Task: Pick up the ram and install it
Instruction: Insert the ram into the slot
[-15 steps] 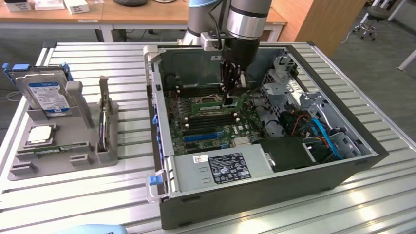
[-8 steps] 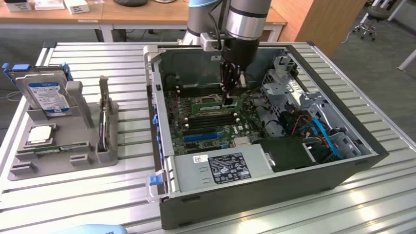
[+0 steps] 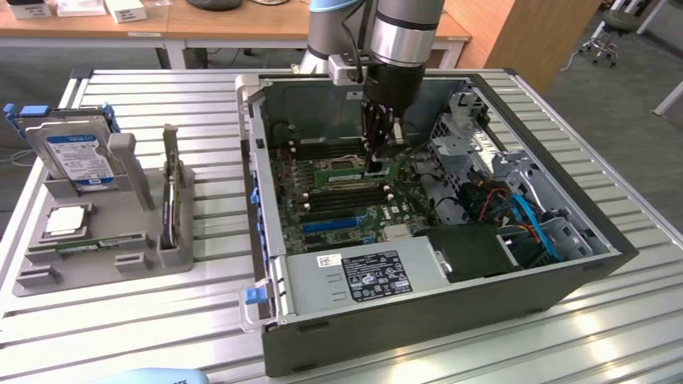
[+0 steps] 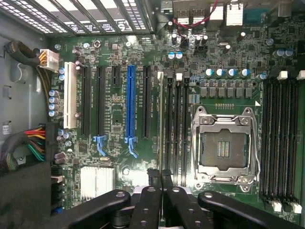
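Observation:
My gripper [image 3: 376,164] reaches down inside the open computer case [image 3: 427,320], just above the motherboard [image 3: 331,212]. In the wrist view its black fingers [image 4: 155,183] stand pressed together on a thin board seen edge-on, the ram [image 4: 159,124]. The stick runs parallel to the black memory slots [image 4: 176,129] and hangs over the outermost one, on the side away from the empty processor socket [image 4: 223,145]. I cannot tell whether its lower edge touches the slot.
A grey holder [image 3: 139,200] on the exterior view's left carries a blue-labelled hard drive [image 3: 75,152], a square silver processor [image 3: 66,218] and a narrow greenish strip [image 3: 101,242] in a groove. Cables and drive cages [image 3: 513,208] crowd the case's right side. More memory slots [image 4: 281,138] lie beyond the socket.

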Available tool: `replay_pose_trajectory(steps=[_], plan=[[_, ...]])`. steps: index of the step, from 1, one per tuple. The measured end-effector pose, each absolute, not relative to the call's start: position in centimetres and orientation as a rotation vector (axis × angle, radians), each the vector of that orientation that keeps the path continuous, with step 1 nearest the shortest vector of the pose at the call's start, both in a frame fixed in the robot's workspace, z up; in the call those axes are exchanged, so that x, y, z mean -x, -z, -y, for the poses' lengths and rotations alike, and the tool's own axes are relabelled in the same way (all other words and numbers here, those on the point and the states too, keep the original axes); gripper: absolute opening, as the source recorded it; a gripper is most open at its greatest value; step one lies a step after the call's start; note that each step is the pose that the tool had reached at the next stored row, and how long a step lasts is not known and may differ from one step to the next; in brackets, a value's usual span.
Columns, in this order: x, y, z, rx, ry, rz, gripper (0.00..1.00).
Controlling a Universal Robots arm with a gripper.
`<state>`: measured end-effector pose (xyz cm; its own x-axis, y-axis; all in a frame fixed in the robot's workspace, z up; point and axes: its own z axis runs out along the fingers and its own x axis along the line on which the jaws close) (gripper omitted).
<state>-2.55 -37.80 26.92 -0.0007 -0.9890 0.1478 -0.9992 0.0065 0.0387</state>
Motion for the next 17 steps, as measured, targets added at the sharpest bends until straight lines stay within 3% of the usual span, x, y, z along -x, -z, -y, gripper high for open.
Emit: replay_pose_trajectory(steps=[17], plan=[[2.65, -26.56, 37.74, -2.126, -0.125, 2.134, 0.12]])
